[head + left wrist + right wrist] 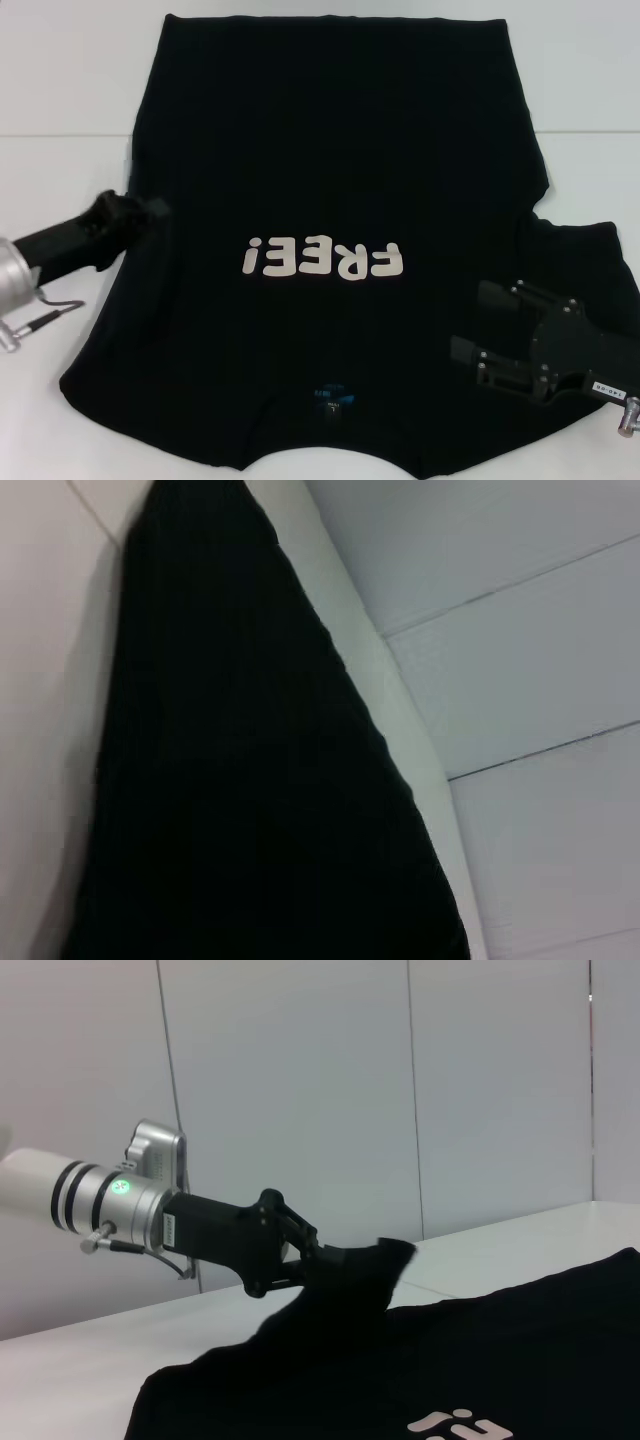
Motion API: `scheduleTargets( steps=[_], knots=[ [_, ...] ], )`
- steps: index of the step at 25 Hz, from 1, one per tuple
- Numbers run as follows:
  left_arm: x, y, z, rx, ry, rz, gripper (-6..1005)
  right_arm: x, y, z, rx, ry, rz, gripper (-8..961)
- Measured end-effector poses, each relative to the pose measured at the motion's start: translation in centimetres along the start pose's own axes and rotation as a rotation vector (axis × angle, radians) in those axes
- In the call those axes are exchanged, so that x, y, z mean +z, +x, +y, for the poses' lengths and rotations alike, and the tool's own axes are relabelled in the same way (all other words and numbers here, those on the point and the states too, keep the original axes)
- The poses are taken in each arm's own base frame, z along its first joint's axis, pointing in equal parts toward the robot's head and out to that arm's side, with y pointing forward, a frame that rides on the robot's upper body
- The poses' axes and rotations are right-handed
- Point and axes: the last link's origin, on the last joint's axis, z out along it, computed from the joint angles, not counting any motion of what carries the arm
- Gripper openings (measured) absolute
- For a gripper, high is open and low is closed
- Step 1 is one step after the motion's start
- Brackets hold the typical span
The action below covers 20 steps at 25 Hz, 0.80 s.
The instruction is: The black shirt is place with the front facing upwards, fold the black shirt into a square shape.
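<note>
The black shirt (330,170) lies front up on the white table (60,80), its off-white "FREE!" print (322,260) reading upside down and its blue neck label (333,393) toward the near edge. My left gripper (148,212) is at the shirt's left edge. In the right wrist view this left gripper (335,1260) is shut on a bunch of shirt cloth (385,1255) raised a little off the table. Black cloth (250,810) fills much of the left wrist view. My right gripper (468,322) hovers open over the shirt's near right part, beside the right sleeve (585,250).
Bare white table surface (590,90) surrounds the shirt at the far left, far right and left side. A pale panelled wall (400,1090) stands behind the table on the left.
</note>
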Motion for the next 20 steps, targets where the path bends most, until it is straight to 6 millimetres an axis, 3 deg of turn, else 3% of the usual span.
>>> scheduleTargets(
  steps=[8,15,19,20],
  knots=[
    [1.1,-2.0,-0.4,-0.006,-0.073,0.063,50,0.0,0.0,0.1,0.002,-0.002,0.0,809],
    [1.1,-2.8,-0.2,0.083,-0.103,0.042,341,-0.1,0.2,0.1,0.01,0.003,-0.001,808],
    [0.3,-3.2,1.1,0.263,-0.198,0.011,478,-0.5,0.3,0.0,0.033,0.028,-0.009,807],
    [0.0,-3.3,1.6,0.33,-0.232,0.003,597,-0.7,0.3,-0.1,0.052,0.042,-0.015,807]
  ],
)
